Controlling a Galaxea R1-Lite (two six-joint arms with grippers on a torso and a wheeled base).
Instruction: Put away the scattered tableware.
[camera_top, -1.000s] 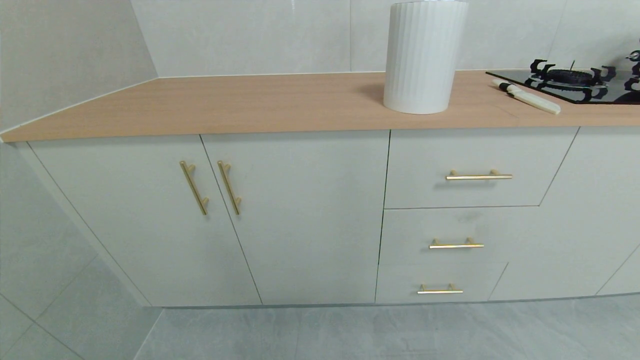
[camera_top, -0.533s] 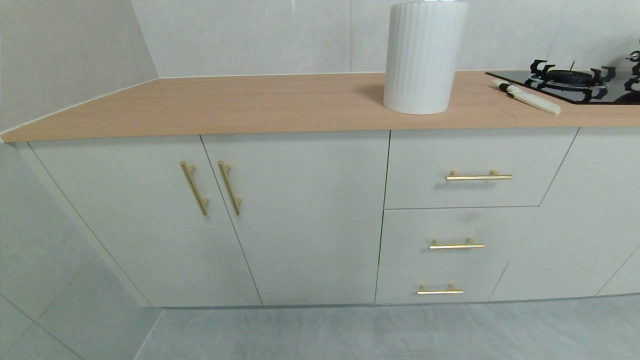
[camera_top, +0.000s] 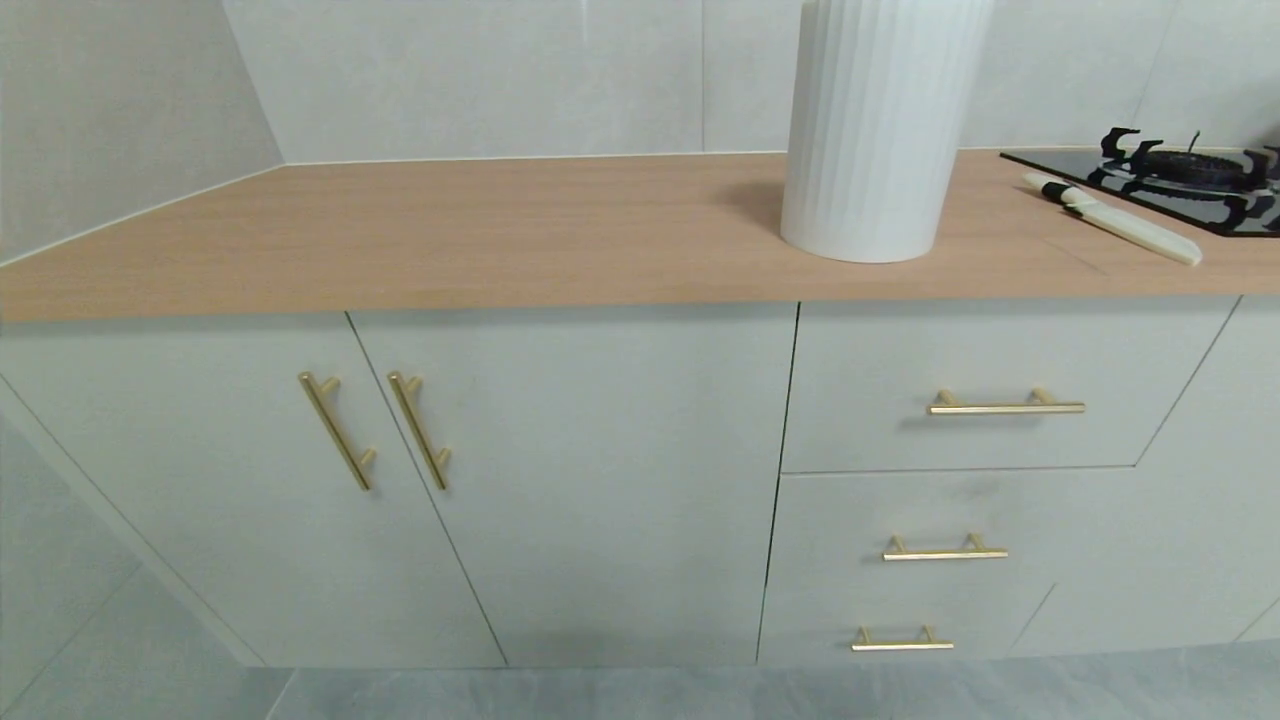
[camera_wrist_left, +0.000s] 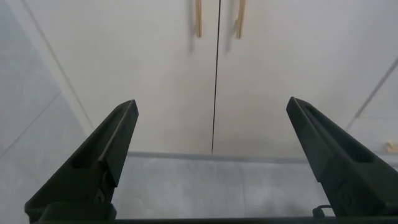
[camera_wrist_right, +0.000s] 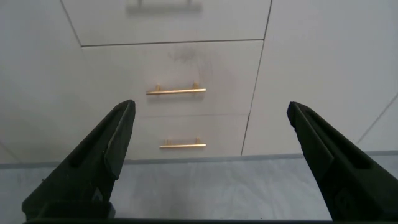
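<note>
Black and spread wide, the left tool (camera_wrist_left: 211, 104) grips nothing. It hangs low before the seam of the double cupboard doors (camera_top: 560, 480), over grey floor tiles (camera_wrist_left: 205, 186). The right tool (camera_wrist_right: 211, 106) is equally wide apart and empty, facing the lower drawers (camera_wrist_right: 174, 68) with their brass bar handles (camera_wrist_right: 176, 91).

Above the cabinet fronts, the wood-grain worktop (camera_top: 450, 230) shows a broad span of wood between the left wall and a tall white ribbed canister (camera_top: 870, 130). The knife (camera_top: 1115, 220) lies flat on the worktop's right part, apart from the canister and just beside the left edge of the black gas hob (camera_top: 1215, 195), roughly parallel to it. Its long axis runs diagonally. The black-banded handle lies toward the rear and the canister, and the pale blade points right, toward the worktop's front edge, stopping short of it.
</note>
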